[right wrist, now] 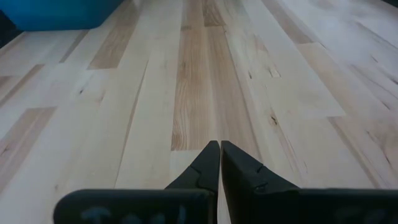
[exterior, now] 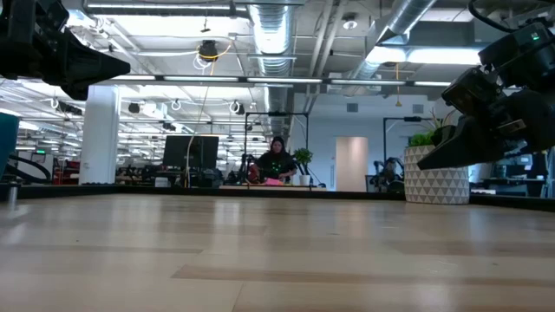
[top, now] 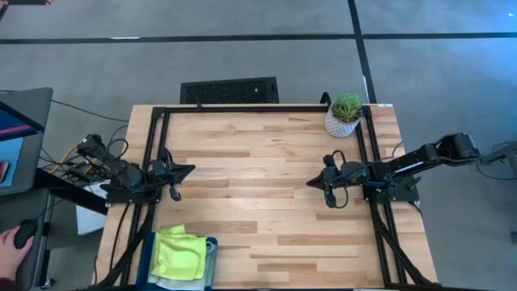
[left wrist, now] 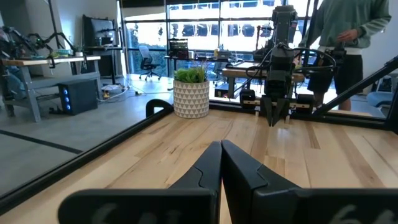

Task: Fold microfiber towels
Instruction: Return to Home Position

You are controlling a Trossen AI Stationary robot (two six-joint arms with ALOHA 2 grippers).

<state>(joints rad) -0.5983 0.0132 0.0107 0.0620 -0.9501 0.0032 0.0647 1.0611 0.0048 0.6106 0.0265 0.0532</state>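
Note:
The microfiber towels lie bunched in a teal bin (top: pixel 147 257) at the table's near left corner: a bright yellow one (top: pixel 179 252) on top, a pale grey-green one (top: pixel 206 250) beside it; the others are hidden. My left gripper (top: pixel 192 170) is shut and empty at the table's left side, above the wood. My right gripper (top: pixel 310 183) is shut and empty at the right side. Each also shows in its own wrist view, the left gripper (left wrist: pixel 221 144) and the right gripper (right wrist: pixel 220 144).
A potted plant (top: pixel 345 114) in a white patterned pot stands at the far right corner. A black frame (top: pixel 242 109) runs along the far and side edges. Bare wood (top: pixel 250 186) lies between the grippers. A person stands beyond the table (left wrist: pixel 348 37).

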